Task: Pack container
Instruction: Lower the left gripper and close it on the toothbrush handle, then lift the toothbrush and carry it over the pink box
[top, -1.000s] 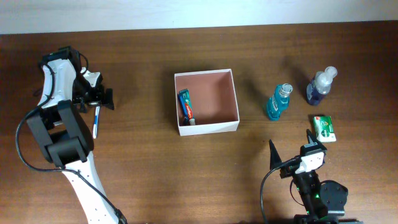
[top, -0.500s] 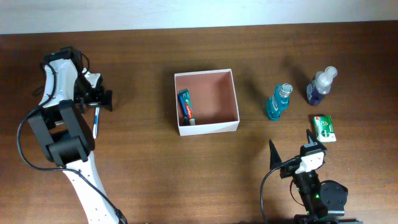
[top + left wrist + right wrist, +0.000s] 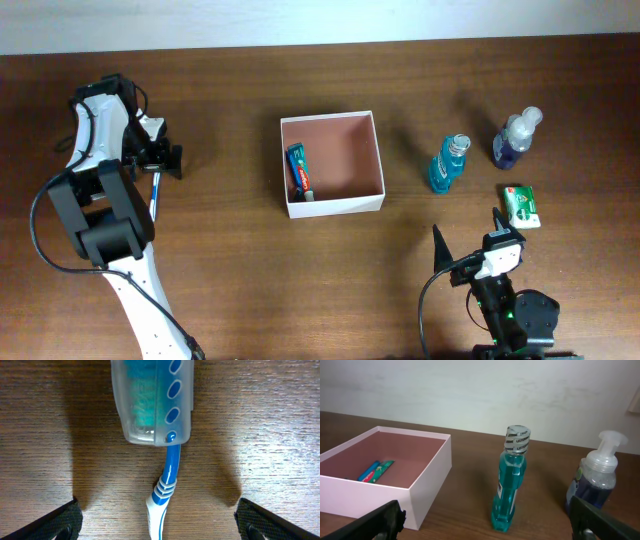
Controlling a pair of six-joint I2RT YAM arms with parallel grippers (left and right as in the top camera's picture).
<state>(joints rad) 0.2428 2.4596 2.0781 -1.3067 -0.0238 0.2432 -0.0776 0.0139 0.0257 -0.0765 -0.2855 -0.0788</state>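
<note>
container (image 3: 352, 150) is sitting mid-bench, toothpaste (image 3: 298, 170) lying inside along its left wall. left jaws are hanging wide open and empty over the capped toothbrush (image 3: 168, 466), far left. step looks like toothbrush pickup; next move is calling for closing on the handle. right jaws are gaping empty, near right.

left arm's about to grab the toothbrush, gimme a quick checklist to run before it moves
1. Left fingers open: ok.
2. Blue-and-white toothbrush with clear head cap centred between them: ok.
3. Fingers low enough to grip the handle: ok.
4. Free room in the white-walled square container beside the green toothpaste tube: ok.
5. Right fingers away from the route to the container: ok, at the near table edge.
</note>
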